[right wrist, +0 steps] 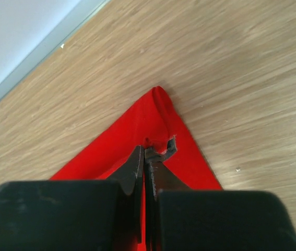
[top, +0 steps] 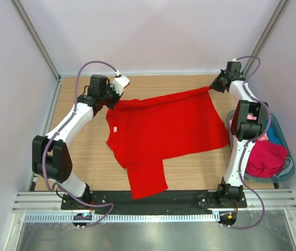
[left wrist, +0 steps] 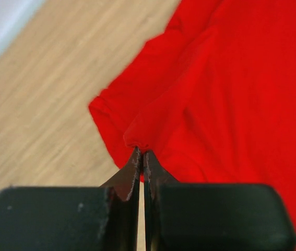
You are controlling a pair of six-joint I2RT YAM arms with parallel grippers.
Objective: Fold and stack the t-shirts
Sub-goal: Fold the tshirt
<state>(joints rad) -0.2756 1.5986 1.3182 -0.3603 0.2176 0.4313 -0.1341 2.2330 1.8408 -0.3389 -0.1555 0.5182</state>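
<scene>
Closely viewed, the left gripper (left wrist: 142,155) has its jaws together, pinching a puckered fold of the red t-shirt (top: 168,123). The right gripper (right wrist: 146,149) is likewise clamped on a pointed corner of the same cloth. From above, we see both pinch points on the shirt's far edge, the left gripper (top: 114,101) at the left end and the right gripper (top: 213,86) at the right end, with the edge drawn taut between them.

Beneath the fingers lies a table (top: 85,157) of pale wood grain. It is enclosed by plain light grey walls (top: 153,36) and bounded at the near edge by a metal rail (top: 153,201).

The shirt is a solid bright red and lies spread near the middle of the table. A small white label (top: 115,128) shows at its left end. One sleeve (top: 148,180) lies flat and reaches toward the near edge.

We read the long axis as running left to right, rising slightly toward the far right corner, with the neck end to the left.

At the table's right stands a translucent blue-grey basket (top: 289,154) holding crimson cloth (top: 267,157) and a teal piece (top: 274,137).
</scene>
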